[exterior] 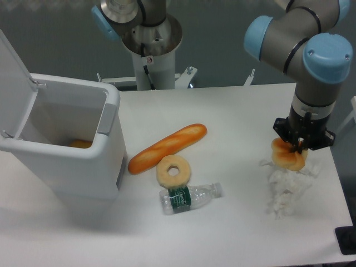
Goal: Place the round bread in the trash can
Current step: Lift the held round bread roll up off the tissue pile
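The round bread (285,157) is a small golden-orange knotted bun at the right of the table, held high above a crumpled white tissue. My gripper (298,150) is over it, its dark fingers closed around the bun's top right. The trash can (67,146) is a large white bin at the left, its flip lid (12,83) raised open. A bit of something orange (81,143) shows inside at its bottom.
A long orange baguette (167,147) lies in the middle of the table. A pale ring-shaped bread (173,171) and a small plastic water bottle (190,197) lie just in front of it. The crumpled white tissue (286,189) is at the right front. The arm's base post (150,55) stands at the back.
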Action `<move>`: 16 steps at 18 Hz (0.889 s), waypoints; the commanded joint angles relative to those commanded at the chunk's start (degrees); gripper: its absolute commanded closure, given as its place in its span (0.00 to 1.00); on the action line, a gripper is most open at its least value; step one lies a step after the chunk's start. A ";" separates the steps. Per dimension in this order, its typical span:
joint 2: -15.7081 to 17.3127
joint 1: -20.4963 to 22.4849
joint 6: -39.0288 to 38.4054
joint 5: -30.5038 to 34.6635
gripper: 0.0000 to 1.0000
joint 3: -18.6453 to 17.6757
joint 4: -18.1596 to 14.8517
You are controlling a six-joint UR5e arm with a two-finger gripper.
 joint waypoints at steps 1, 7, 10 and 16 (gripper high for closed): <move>0.00 0.00 0.09 0.00 1.00 0.00 0.00; 1.14 -0.35 -0.96 -0.17 1.00 0.18 -1.31; 3.77 -1.84 -5.87 -2.89 1.00 0.09 -2.02; 10.27 -5.71 -12.82 -8.17 1.00 -2.28 -4.04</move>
